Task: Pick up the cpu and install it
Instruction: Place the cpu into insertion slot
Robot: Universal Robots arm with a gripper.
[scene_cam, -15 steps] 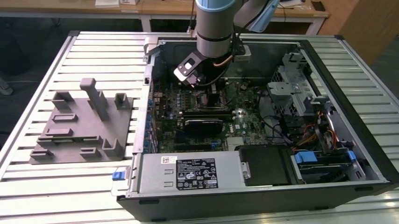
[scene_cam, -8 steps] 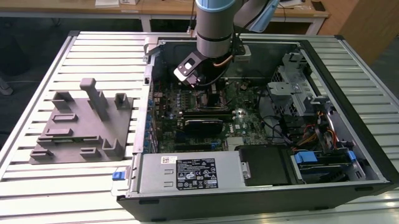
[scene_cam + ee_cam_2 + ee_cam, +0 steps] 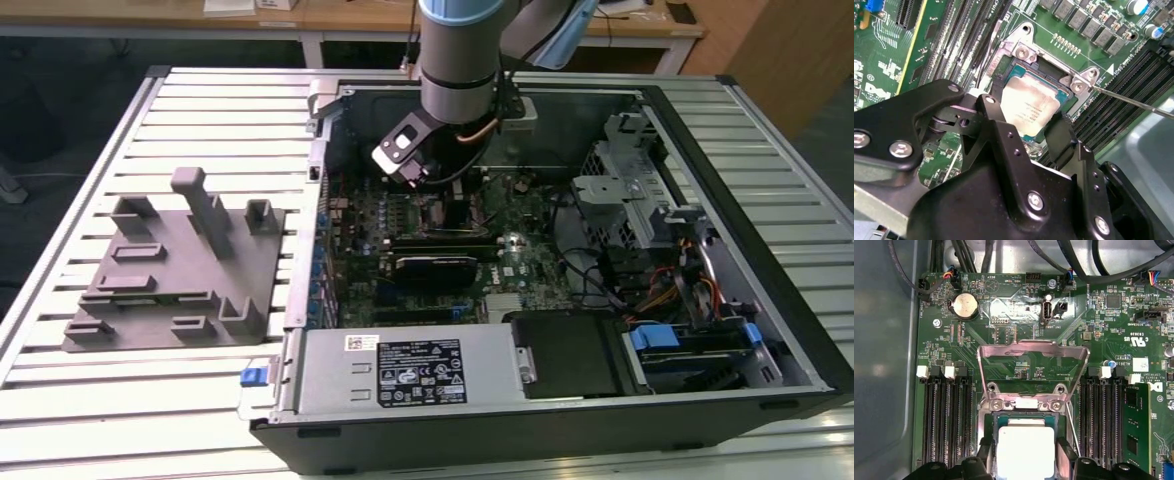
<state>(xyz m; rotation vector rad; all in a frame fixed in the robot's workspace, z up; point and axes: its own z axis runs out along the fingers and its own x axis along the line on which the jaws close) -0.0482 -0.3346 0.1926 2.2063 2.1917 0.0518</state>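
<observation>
One small square cpu (image 3: 1030, 102), pale silvery top, green edge, in socket (image 3: 1021, 51), hand (image 3: 1026, 120) over it, grip cannot be told.

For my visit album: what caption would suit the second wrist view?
The gripper reaches down over the cpu at the open socket of a green motherboard.

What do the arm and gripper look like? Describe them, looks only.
The arm is a silver-grey tube with pale blue joint caps. The gripper is matte black, built of angular linked plates with silver screws.
</observation>
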